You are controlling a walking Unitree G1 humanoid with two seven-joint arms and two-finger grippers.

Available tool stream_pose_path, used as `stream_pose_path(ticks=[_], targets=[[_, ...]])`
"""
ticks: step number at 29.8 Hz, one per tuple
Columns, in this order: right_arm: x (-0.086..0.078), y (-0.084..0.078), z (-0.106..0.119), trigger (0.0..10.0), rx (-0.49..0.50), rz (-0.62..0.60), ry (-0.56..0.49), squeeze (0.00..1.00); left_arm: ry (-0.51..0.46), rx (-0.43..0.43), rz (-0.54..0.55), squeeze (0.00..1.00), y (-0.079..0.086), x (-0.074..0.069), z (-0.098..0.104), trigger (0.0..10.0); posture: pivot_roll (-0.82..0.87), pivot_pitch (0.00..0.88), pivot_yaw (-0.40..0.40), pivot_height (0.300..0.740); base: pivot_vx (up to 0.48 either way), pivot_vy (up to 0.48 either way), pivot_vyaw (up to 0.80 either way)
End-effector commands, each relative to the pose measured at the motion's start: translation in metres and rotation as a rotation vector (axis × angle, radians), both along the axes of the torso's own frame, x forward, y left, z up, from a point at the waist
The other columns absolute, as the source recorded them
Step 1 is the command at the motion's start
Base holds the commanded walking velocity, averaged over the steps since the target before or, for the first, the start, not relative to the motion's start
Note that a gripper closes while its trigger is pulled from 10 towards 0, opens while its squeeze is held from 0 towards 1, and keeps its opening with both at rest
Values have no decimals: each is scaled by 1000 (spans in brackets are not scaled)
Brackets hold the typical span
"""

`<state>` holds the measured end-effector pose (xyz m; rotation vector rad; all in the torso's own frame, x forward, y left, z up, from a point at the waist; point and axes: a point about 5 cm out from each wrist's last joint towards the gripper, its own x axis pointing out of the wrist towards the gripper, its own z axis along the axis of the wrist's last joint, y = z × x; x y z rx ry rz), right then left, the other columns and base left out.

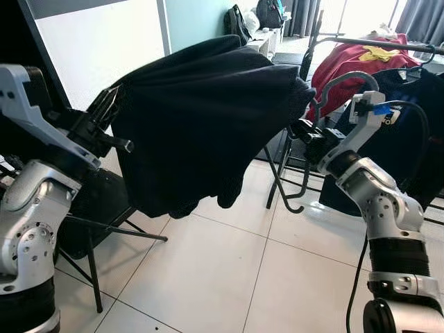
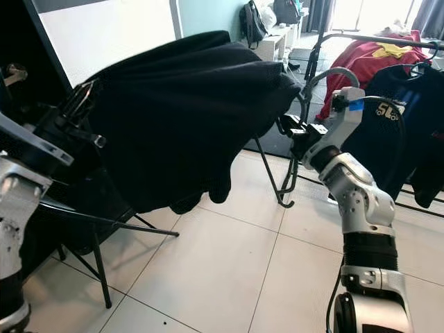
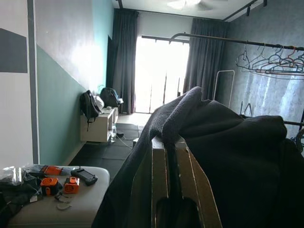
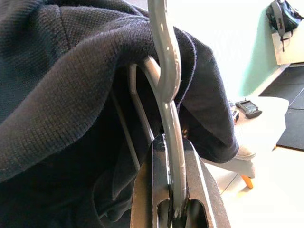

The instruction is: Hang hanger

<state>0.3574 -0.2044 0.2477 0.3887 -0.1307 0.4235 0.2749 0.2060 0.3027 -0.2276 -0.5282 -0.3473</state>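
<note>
A black knit garment [image 1: 208,118] on a grey metal hanger [image 4: 164,71] hangs in the air between both arms. The right gripper [image 4: 173,209] is clenched on the hanger's hook; the left gripper [image 3: 172,190] pinches the garment's far edge.

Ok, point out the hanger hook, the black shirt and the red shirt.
hanger hook [image 4: 164,61], right wrist view, on the grey curved stem.
black shirt [image 1: 208,118], left eye view, middle of the draped cloth.
red shirt [image 1: 361,59], left eye view, on its chest.
</note>
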Motion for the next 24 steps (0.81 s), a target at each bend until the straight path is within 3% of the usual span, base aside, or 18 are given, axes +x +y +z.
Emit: stream_pose_path(ticks=[1,7,11,13,14,15,17,20,21,23,24], targets=[[3,-12,7,10000,62,-88,-18,0,-24,-43,72,0,10,-4,0,0,-50,0,-14,740,0,0,0],[4,-7,1,10000,82,-107,15,0,-21,-106,156,0,22,-1,1,0,-48,0,-13,740,0,0,0],[2,12,-18,10000,100,-91,77,0,-41,-278,362,0,57,0,6,0,-49,0,-4,740,0,0,0],[2,17,-22,10000,73,-81,97,0,-32,-307,393,0,61,0,6,0,-51,0,-1,740,0,0,0],[2,24,-29,10000,5,-66,123,0,1,-312,383,0,59,3,1,0,-51,0,1,740,0,0,0],[2,24,-29,10000,5,-66,123,0,1,-312,383,0,59,3,1,0,-51,0,1,740,0,0,0],[-1,39,-44,10000,-124,15,181,0,76,-271,314,0,43,9,-11,0,-55,0,5,740,0,0,0],[-1,39,-44,10000,-124,15,181,0,76,-271,314,0,43,9,-11,0,-55,0,5,740,0,0,0],[-5,49,-51,10000,-206,73,208,0,127,-236,251,0,28,13,-20,0,-54,0,4,740,0,0,0],[-9,63,-61,10000,-273,160,277,0,216,-191,101,0,-11,17,-37,0,-49,0,-2,740,0,0,0],[-9,63,-61,10000,-273,160,277,0,216,-191,101,0,-11,17,-37,0,-49,0,-2,740,0,0,0]])
